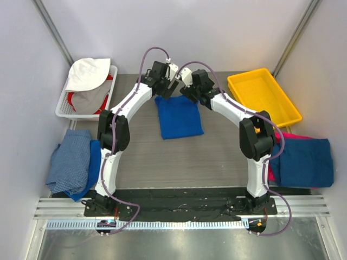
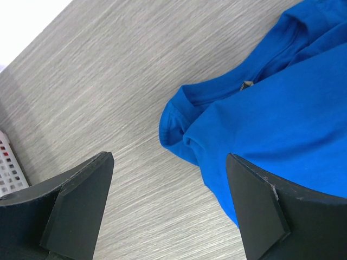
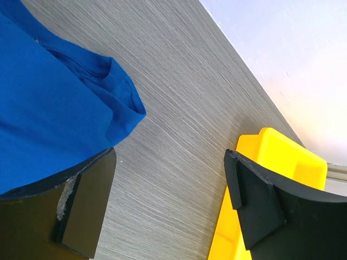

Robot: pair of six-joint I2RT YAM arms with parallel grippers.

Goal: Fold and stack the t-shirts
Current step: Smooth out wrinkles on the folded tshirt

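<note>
Black fingers of the left gripper (image 2: 168, 162) and the right gripper (image 3: 171, 154) are spread wide, released, gripping nothing.
Both hover over the far, collar edge of 1 folded royal blue t-shirt (image 1: 180, 116), which lies flat in the middle of the table (image 1: 217, 151). A yellow tray (image 1: 264, 96) sits beyond the right gripper, and a white basket (image 1: 62, 110) of clothes stands far left. At the near right, a darker blue t-shirt (image 1: 306, 162) lies over a magenta t-shirt (image 1: 297, 136). At the near left lies a blue pile (image 1: 70, 160).

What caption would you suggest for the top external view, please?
Left gripper and right gripper, both open, hover at the far edge of the folded blue t-shirt, between basket and yellow tray.
</note>
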